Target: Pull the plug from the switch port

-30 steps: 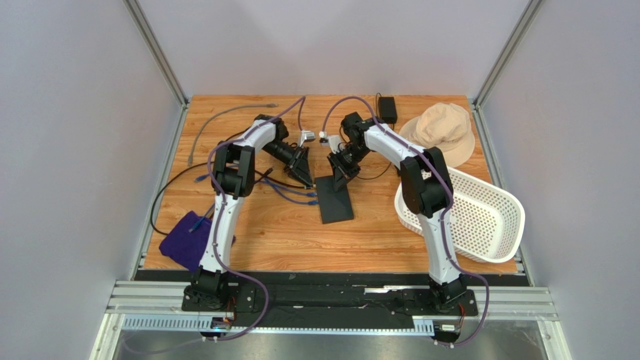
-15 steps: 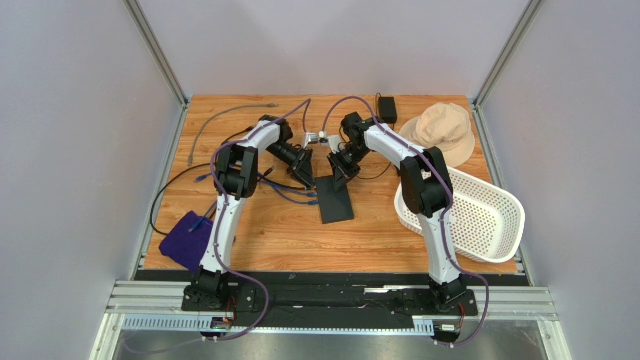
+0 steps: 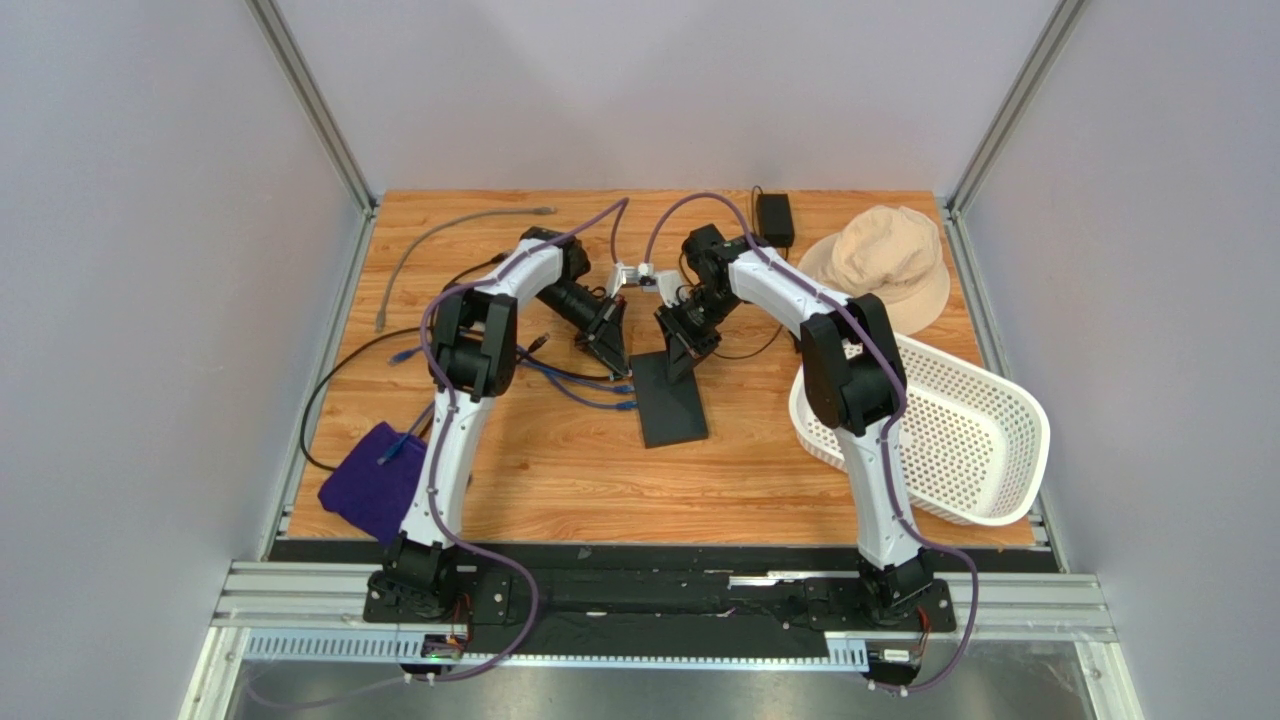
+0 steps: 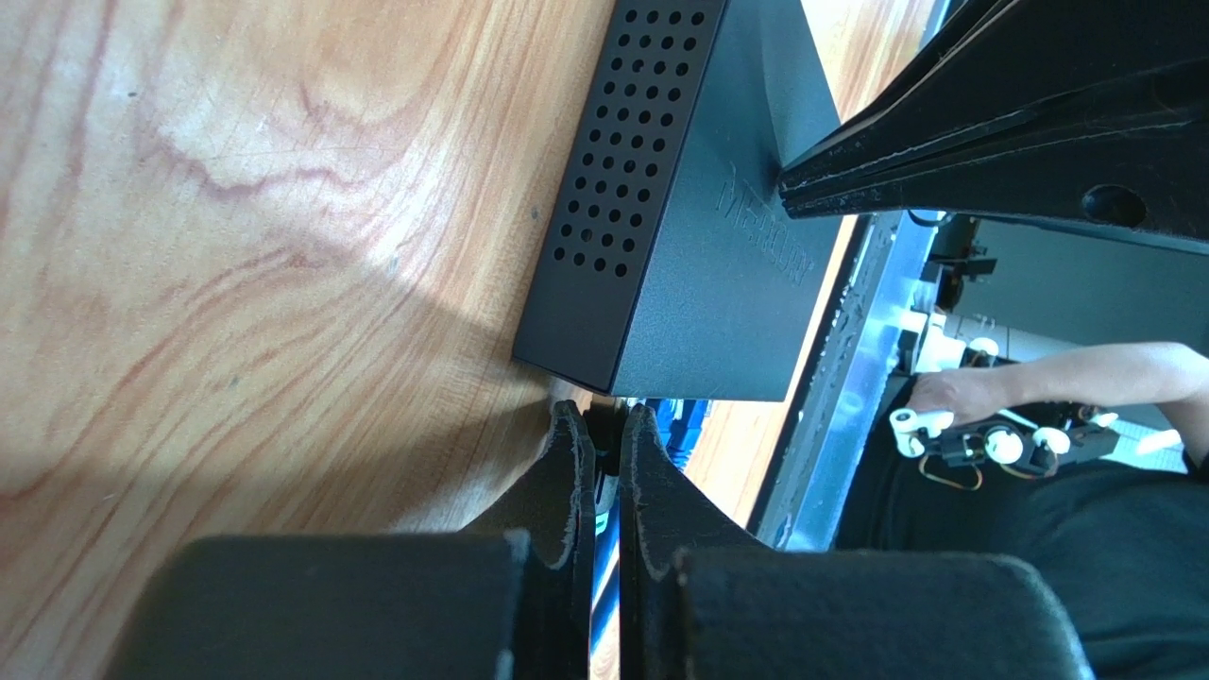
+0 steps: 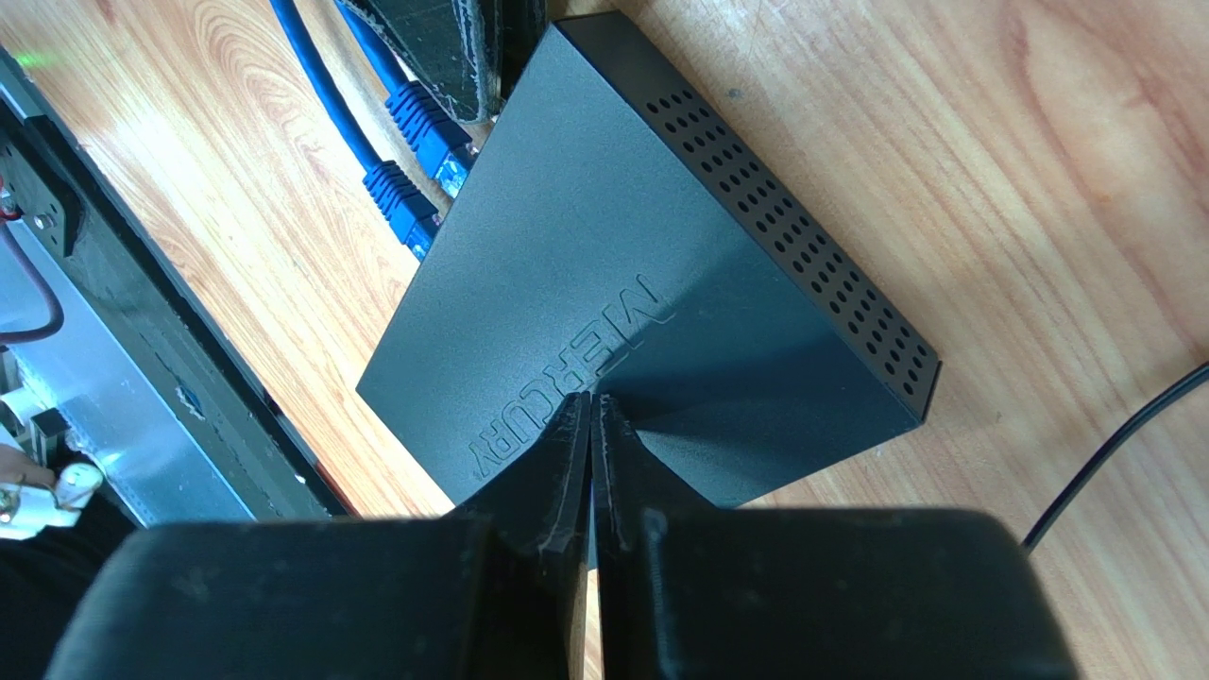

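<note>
Left fingers [image 4: 568,482] first: squeezing down to a thin slit right at the corner of the switch [image 4: 681,241], tips just beside its narrow side, with a bit of blue cable [image 4: 605,553] peeking through the slit. Actually clamping something or not? Honestly not managing to tell. Right fingers [image 5: 547,482]: pressing together with basically no gap, tips resting on the switch's flat top just below the MERCURY lettering. Seeing the switch lying flat on the wooden surface [image 5: 1064,128], between the two arms, vent holes running along one side. Spotting a blue plug [image 5: 433,125] sitting against the switch's edge beside the left fingers, and a second blue plug [image 5: 402,199] right next to it. Seated in a port or just lying there, not making that out. Also noticing a white basket [image 3: 962,435] and a tan hat [image 3: 887,263] sitting off to the right, well apart from the switch.
</note>
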Robot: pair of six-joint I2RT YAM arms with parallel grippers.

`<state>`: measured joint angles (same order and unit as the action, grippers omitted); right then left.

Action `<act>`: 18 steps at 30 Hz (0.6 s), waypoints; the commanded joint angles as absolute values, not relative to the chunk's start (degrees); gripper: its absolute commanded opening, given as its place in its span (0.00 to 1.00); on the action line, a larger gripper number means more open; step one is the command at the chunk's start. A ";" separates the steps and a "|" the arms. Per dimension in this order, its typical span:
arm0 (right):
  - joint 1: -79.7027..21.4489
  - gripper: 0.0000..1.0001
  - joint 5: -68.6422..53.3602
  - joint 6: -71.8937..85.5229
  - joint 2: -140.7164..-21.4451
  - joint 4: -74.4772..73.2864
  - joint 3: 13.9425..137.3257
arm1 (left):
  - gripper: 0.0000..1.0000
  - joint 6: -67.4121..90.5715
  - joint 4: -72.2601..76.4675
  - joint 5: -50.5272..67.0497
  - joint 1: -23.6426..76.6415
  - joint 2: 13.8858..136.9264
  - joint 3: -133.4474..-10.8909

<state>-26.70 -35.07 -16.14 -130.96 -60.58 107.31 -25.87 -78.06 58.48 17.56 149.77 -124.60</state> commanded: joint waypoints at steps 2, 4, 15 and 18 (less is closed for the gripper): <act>-26.89 0.04 -26.54 -18.72 -134.83 -59.68 105.29 | 0.00 -31.72 -88.77 50.98 15.39 149.24 -122.88; -26.89 0.04 -26.54 -18.81 -134.91 -59.59 105.29 | 0.00 -34.26 -90.60 51.50 13.46 149.41 -122.78; -27.24 0.04 -26.10 -18.72 -134.91 -59.68 105.73 | 0.00 -36.75 -96.07 57.21 9.85 148.27 -138.41; -27.07 0.04 -26.10 -18.81 -134.74 -59.68 105.65 | 0.00 -29.99 -88.99 56.69 7.40 147.22 -141.94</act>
